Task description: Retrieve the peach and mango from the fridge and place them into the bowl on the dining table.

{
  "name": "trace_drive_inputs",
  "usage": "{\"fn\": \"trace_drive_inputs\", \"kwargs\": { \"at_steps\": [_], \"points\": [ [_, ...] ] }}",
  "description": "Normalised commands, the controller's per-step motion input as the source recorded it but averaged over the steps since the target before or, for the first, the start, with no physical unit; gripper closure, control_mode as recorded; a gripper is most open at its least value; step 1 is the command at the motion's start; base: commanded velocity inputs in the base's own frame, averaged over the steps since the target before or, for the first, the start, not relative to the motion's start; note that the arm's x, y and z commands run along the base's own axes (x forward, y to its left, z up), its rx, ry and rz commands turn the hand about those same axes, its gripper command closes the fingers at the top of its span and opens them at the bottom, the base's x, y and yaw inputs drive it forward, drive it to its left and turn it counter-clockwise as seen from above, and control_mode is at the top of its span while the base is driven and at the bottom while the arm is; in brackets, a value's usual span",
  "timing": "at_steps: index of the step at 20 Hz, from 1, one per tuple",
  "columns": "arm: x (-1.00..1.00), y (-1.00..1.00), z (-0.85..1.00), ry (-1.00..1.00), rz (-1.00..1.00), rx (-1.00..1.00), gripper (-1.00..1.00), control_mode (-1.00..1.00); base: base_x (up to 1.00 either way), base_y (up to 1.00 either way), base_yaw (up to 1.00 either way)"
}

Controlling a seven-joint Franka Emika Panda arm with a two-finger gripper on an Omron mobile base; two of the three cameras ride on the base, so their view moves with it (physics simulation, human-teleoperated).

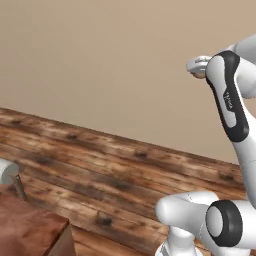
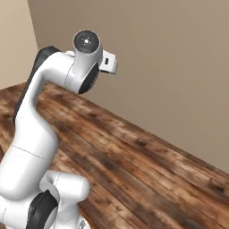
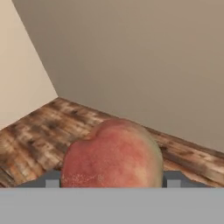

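You have the peach (image 3: pixel 112 154) sitting between the two fingertips (image 3: pixel 51 180) of the gripper (image 3: pixel 112 181), held well above the plank floor (image 3: pixel 39 135). Behind it a wall (image 3: pixel 144 57) meets a side wall (image 3: pixel 19 65) in a corner. In your left base view, a table corner (image 1: pixel 30 232) lies low left of the arm (image 1: pixel 227 95).

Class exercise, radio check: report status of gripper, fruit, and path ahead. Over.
Gripper shut on peach, held high. Wooden floor and bare wall ahead. Table corner low left. Nothing blocking.

End effector (image 3: pixel 112 181) clamped, arm raised
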Motion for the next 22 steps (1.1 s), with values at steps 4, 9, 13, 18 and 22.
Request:
{"fn": "trace_drive_inputs", "kwargs": {
  "at_steps": [4, 9, 13, 18, 22],
  "points": [
    [0.00, 0.00, 0.00, 0.00, 0.00, 0.00, 1.00, 1.00, 1.00, -0.08, 0.58],
    [0.00, 0.00, 0.00, 0.00, 0.00, 0.00, 1.00, 1.00, 1.00, -0.09, 0.58],
    [0.00, 0.00, 0.00, 0.00, 0.00, 0.00, 1.00, 1.00, 1.00, -0.09, 0.56],
    [0.00, 0.00, 0.00, 0.00, 0.00, 0.00, 1.00, 1.00, 1.00, -0.10, 0.53],
    [0.00, 0.00, 0.00, 0.00, 0.00, 0.00, 1.00, 1.00, 1.00, -0.21, 0.44]
  ]
}}
